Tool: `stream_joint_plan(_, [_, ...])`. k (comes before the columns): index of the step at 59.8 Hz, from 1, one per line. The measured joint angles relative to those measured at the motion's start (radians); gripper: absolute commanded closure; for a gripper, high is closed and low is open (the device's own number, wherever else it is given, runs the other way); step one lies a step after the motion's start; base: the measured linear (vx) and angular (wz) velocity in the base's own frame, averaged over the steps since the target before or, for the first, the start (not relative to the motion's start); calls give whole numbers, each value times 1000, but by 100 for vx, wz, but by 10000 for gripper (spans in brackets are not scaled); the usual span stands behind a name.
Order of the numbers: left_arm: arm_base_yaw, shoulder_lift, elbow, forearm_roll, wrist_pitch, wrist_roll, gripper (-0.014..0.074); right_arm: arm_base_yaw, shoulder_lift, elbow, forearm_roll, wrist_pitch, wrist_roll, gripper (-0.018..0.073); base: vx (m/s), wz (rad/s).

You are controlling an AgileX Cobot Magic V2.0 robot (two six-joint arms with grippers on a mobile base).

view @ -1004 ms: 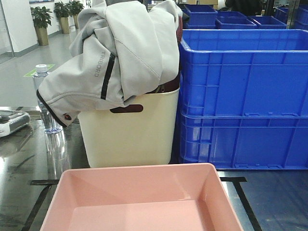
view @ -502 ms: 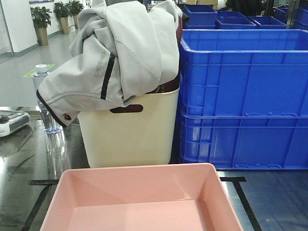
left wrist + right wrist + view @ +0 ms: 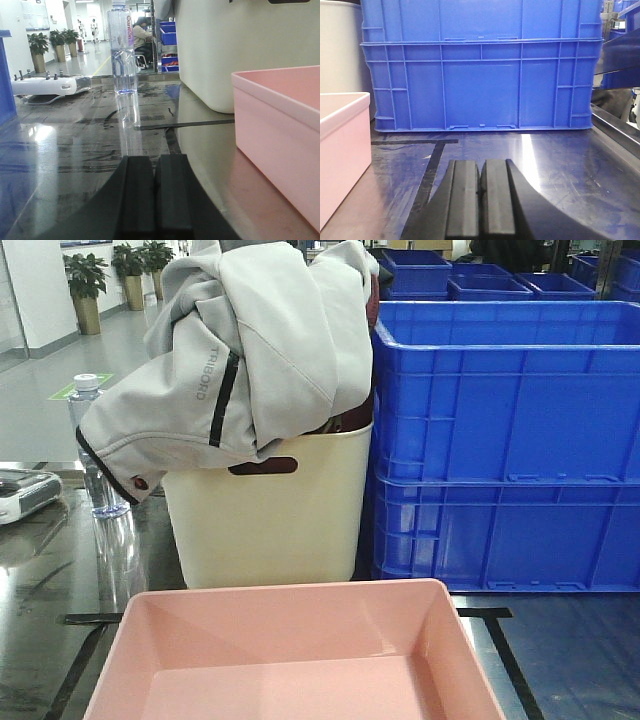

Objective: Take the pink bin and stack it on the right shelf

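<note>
The pink bin [image 3: 295, 655] sits empty at the near edge of the front view, on the shiny steel table top marked with black tape lines. In the left wrist view the pink bin [image 3: 280, 135] is to the right of my left gripper [image 3: 156, 160], apart from it; the gripper is shut and empty, well above the table top. In the right wrist view the pink bin [image 3: 342, 150] lies to the left of my right gripper [image 3: 481, 165], also shut and empty, well above the table top [image 3: 560, 165].
A tall cream bin [image 3: 270, 520] draped with a grey jacket [image 3: 250, 350] stands behind the pink bin. Stacked blue crates [image 3: 510, 440] fill the right, close ahead of the right gripper. A water bottle [image 3: 95, 440] and a white device [image 3: 25, 492] stand at the left.
</note>
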Motion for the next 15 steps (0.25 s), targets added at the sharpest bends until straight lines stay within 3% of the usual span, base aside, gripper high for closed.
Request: stream_joint_plan(15, [27, 0, 0, 0, 0, 0, 576, 0, 0, 0, 0, 0, 1, 568, 0, 0])
